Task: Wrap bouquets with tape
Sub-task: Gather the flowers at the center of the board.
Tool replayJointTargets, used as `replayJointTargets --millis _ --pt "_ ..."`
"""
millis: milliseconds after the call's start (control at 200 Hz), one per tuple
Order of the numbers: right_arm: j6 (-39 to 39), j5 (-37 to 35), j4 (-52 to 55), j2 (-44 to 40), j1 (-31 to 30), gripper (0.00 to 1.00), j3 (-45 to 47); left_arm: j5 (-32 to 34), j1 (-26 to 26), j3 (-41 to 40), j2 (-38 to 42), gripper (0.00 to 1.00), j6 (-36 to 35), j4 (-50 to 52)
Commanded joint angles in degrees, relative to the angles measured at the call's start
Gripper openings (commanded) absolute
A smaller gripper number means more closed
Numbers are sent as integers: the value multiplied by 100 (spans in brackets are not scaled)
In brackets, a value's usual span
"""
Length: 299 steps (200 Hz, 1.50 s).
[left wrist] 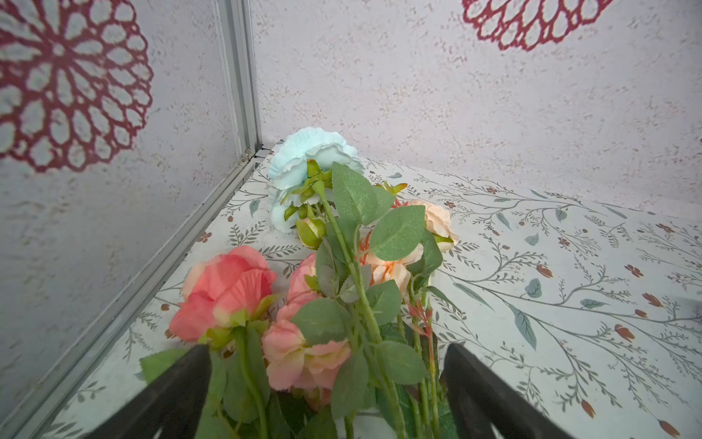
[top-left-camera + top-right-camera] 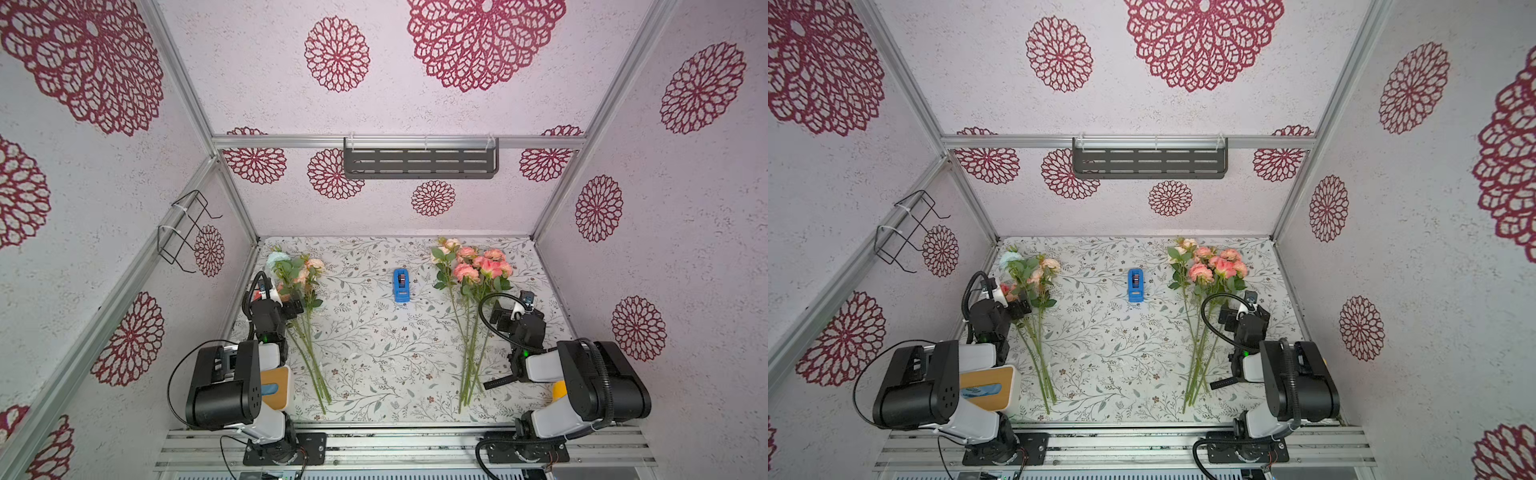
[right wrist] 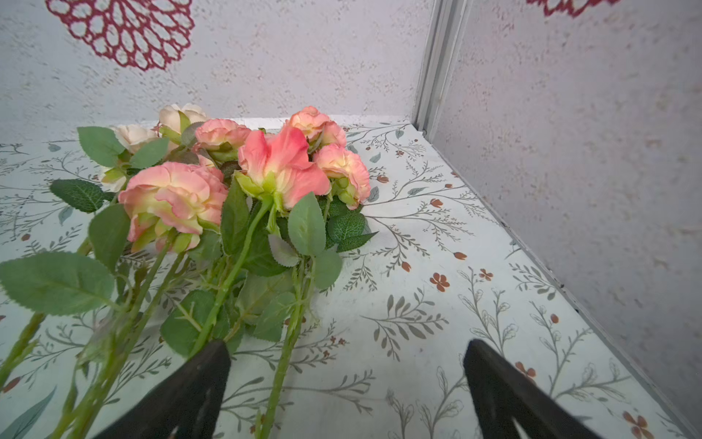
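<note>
Floral tabletop (image 2: 374, 353), pink bouquet (image 2: 473, 272), blue-bloomed bouquet (image 2: 300, 274), blue tape (image 2: 401, 285) between

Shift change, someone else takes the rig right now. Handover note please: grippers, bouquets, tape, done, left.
Left gripper: open, jaws either side of the blue-bloom bouquet's leafy stems, not closed on them.
Right gripper: open, at the edge of the pink bouquet; one stem runs between the jaws, the rest lie outside.
Tape dispenser: on the table between the bouquets, no gripper near it.
Done: nothing; no tape visible on either bouquet.
Left: tape both.
</note>
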State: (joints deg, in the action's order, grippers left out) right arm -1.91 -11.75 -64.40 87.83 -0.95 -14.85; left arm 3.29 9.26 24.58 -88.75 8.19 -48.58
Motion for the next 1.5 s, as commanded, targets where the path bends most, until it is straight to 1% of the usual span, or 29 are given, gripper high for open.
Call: replayJointTargets --millis 0,986,1041,1091,1191,1301,1381,1441,1491 --pt "68 41 -149 -32 -28 99 -92 1 -38 -1 -2 98 -80 -73" --pt "68 50 -173 -45 -28 99 -68 0 -40 -18 4 98 -76 -75" --pt "104 151 -157 -89 -26 99 -67 2 -39 -31 24 98 -80 -135" --pt "178 210 180 -288 -72 99 -167 -14 -45 -13 161 98 -80 1" --pt "251 334 1862 -936 -196 99 -771 -51 -47 169 645 98 -61 795" --pt "-6 579 3104 -1416 -394 99 -1319 -111 -53 356 1211 98 76 1679" --pt "-160 541 3714 -1645 -775 99 -1603 -168 -41 487 1577 98 375 2164" --pt "-147 324 4038 -1741 -1202 99 -1795 -338 -48 660 1814 98 662 2576" --pt "-202 231 4270 -1723 -1560 99 -1991 -292 -46 920 1975 98 1174 3197"
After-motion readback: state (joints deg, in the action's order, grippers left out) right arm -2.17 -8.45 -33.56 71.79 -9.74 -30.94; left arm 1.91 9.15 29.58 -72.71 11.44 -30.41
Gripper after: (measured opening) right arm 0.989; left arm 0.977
